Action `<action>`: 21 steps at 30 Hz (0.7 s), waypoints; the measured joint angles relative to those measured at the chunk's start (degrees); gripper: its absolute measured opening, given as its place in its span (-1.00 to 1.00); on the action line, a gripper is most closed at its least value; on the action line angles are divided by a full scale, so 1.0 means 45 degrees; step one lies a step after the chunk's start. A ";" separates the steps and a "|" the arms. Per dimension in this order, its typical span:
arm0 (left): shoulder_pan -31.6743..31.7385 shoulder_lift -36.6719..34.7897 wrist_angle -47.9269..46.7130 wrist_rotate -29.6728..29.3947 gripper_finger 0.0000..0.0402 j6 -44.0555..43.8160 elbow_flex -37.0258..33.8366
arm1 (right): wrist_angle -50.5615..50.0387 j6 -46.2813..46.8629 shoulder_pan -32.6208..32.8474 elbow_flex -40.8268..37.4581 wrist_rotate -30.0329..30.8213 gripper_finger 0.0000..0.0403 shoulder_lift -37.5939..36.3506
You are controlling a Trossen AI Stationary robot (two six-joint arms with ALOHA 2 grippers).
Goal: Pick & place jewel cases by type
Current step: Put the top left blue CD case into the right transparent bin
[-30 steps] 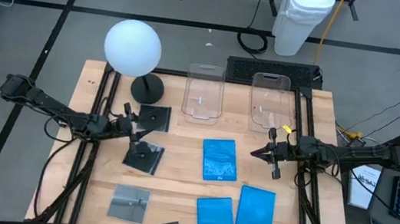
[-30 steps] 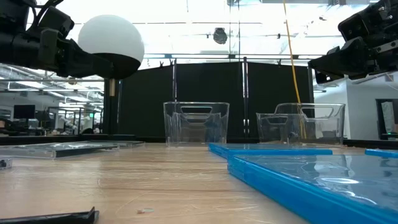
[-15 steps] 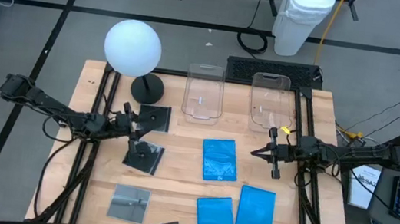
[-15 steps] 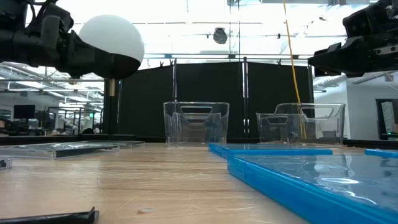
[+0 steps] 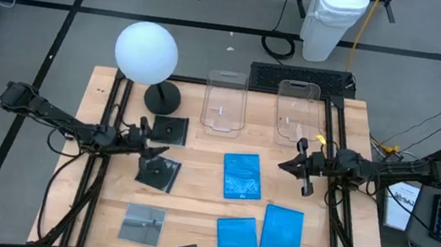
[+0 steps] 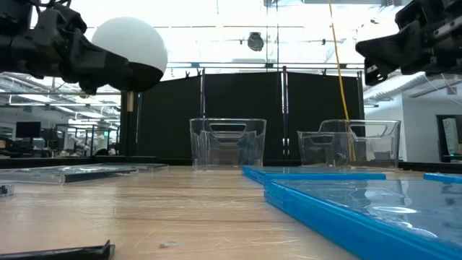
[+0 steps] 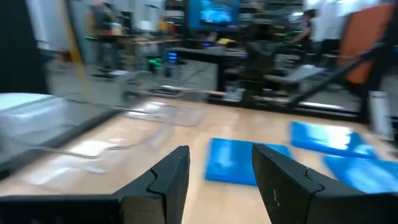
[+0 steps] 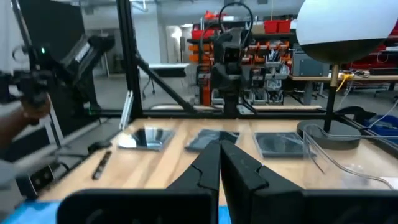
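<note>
Jewel cases [image 5: 242, 176] flat on table, blue long axes front-to-back.

Three cases [image 5: 154, 174] lie left, three [image 5: 261, 230] right.

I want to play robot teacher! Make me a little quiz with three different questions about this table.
1. How many blue jewel cases lie on the table?
2. True or false: a jewel case already sits inside a clear tub.
3. Which gripper has its fingers apart? A) left B) right

Key
1. Three: blue jewel cases.
2. False: both clear tubs look empty.
3. A: the left gripper is open above a dark jewel case; the right gripper is shut.
</note>
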 joint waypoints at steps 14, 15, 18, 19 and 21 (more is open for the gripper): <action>-0.0005 0.3302 -0.1607 0.1247 -0.11 -0.1789 0.2010 | 0.0476 0.0150 0.0000 -0.0004 0.0000 -0.98 0.0005; -0.0005 0.3964 -0.1861 0.1345 -0.11 -0.1572 0.2551 | 0.0479 0.0160 -0.0004 0.0000 0.0000 -0.98 0.0000; -0.0005 0.5931 -0.2425 0.1839 -0.11 -0.0714 0.4242 | 0.0478 0.0284 -0.0004 -0.0004 0.0000 -0.98 0.0000; -0.0005 0.6517 -0.2597 0.1983 -0.11 -0.0442 0.4825 | 0.0477 0.0275 -0.0003 -0.0002 0.0001 -0.98 0.0000; -0.0006 0.7659 -0.3000 0.1997 -0.11 -0.0104 0.5901 | 0.0474 0.0273 -0.0003 -0.0003 0.0000 -0.98 0.0000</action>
